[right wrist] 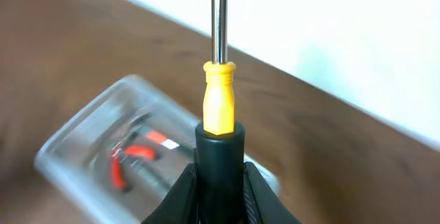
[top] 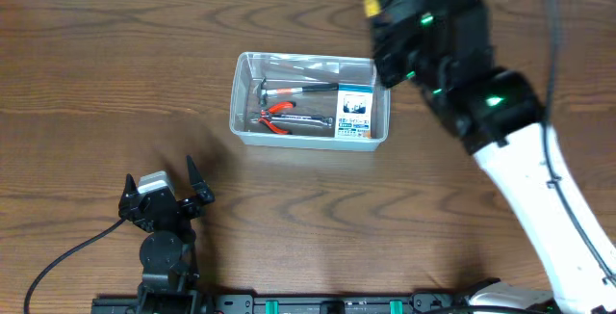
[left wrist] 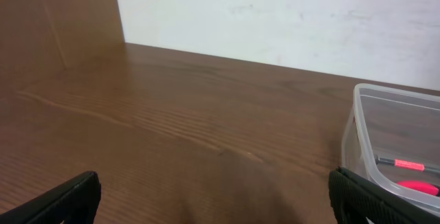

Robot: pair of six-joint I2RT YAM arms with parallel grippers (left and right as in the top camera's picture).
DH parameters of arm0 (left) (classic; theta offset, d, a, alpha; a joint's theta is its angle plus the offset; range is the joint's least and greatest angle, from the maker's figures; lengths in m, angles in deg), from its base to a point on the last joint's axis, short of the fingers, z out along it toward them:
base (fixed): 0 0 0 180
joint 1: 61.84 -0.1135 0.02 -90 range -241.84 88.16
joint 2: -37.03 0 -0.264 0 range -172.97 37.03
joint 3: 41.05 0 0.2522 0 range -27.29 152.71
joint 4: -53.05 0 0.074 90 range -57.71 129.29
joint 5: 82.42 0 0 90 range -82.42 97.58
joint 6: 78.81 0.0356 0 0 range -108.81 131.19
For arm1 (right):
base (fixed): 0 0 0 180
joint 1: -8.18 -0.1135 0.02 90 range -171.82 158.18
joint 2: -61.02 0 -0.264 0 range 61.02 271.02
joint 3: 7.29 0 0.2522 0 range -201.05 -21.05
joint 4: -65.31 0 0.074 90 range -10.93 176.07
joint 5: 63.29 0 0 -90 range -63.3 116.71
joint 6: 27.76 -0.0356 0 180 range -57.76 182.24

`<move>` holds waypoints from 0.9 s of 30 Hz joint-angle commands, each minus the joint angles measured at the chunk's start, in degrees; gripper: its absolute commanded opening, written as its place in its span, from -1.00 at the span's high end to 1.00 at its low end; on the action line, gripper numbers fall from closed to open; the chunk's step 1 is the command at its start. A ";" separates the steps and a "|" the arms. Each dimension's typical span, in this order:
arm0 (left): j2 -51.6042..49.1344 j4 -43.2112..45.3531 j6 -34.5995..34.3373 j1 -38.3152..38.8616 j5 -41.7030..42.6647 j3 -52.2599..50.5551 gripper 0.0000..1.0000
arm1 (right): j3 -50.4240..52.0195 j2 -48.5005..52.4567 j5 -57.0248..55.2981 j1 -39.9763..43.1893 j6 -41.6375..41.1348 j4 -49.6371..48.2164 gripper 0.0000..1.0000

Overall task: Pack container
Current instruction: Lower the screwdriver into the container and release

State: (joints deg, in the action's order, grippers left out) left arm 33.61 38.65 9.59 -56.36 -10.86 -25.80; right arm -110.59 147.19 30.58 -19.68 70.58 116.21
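Note:
The clear plastic container (top: 308, 133) sits at the table's middle back. It holds a hammer (top: 294, 89), red-handled pliers (top: 277, 117) and a small blue-and-white box (top: 354, 114). The container also shows in the left wrist view (left wrist: 395, 138) and, blurred, in the right wrist view (right wrist: 82, 155). My right gripper (right wrist: 220, 193) is shut on a screwdriver (right wrist: 220, 107) with a black and yellow handle and a steel shaft pointing up. It hangs above the container's right end (top: 385, 25). My left gripper (top: 164, 194) is open and empty near the front left.
A white wall (left wrist: 289, 18) runs along the table's back edge. The right arm (top: 520, 150) reaches diagonally over the table's right side. A black cable (top: 67, 261) lies at the front left.

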 commanded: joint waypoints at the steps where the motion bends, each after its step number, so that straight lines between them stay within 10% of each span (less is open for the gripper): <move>1: 0.17 -1.68 0.09 0.17 -1.11 -1.27 -0.96 | 1.90 7.45 2.60 -4.70 17.49 -0.20 0.98; 11: 0.17 -1.70 0.09 0.17 -1.14 -1.27 -0.96 | 1.90 28.15 2.45 -6.21 42.07 -14.40 0.95; 20: 0.17 -1.68 0.09 0.17 -1.11 -1.27 -0.96 | 1.42 30.27 1.05 -7.13 36.89 -16.04 -0.29; 22: 0.17 -1.68 0.09 0.17 -1.11 -1.27 -0.96 | 0.96 28.46 -3.50 -7.23 31.01 -16.63 -0.83; 27: 0.17 -1.70 0.09 0.17 -1.14 -1.27 -0.96 | 0.61 18.84 -12.59 -6.05 11.47 -13.51 -0.95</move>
State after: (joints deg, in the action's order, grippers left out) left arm 33.61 38.65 9.59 -56.36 -10.86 -25.80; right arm -108.47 174.64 24.57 -26.45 96.15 101.85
